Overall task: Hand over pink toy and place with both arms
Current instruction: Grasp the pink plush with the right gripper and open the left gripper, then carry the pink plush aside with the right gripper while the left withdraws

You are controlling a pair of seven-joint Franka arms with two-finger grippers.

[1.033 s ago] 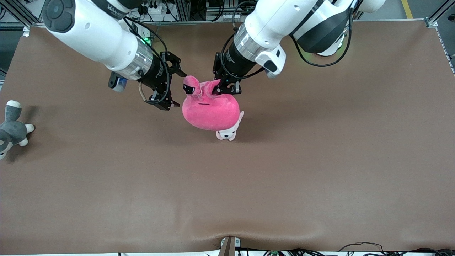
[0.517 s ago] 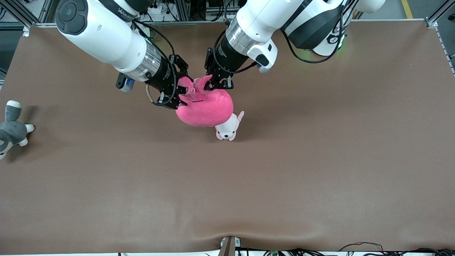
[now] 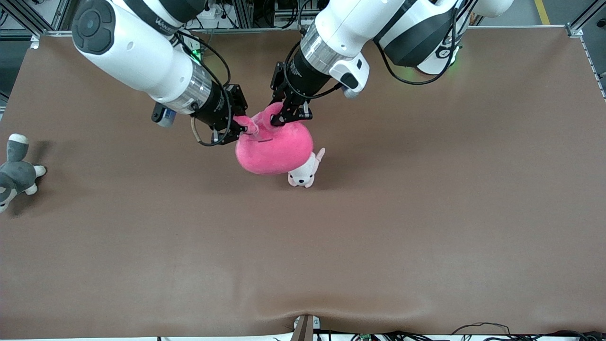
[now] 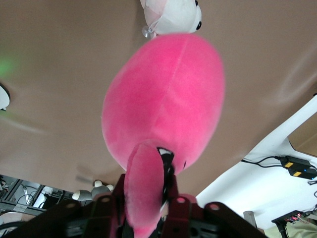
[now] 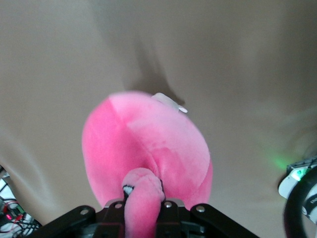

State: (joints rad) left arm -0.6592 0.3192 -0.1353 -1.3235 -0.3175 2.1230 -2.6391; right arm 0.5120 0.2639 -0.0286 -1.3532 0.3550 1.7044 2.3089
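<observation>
The pink toy (image 3: 274, 149) hangs in the air above the brown table (image 3: 426, 189), partly over a small puppy plush. Both grippers hold it by its two stalk eyes. My right gripper (image 3: 244, 128) is shut on one stalk, which fills the gap between its fingers in the right wrist view (image 5: 143, 201). My left gripper (image 3: 283, 117) has the other stalk between its fingers, pressed on both sides in the left wrist view (image 4: 143, 198). The toy's round body (image 4: 168, 99) hangs below both hands (image 5: 143, 144).
A pale pink-and-white puppy plush (image 3: 303, 174) lies on the table just under the toy's edge. A grey-and-white plush animal (image 3: 14, 173) lies at the right arm's end of the table. The brown surface nearer the front camera is bare.
The right gripper came in from beside the toy and shut on one stalk eye. The left arm shifted slightly toward the right arm's end, still holding the other stalk.
</observation>
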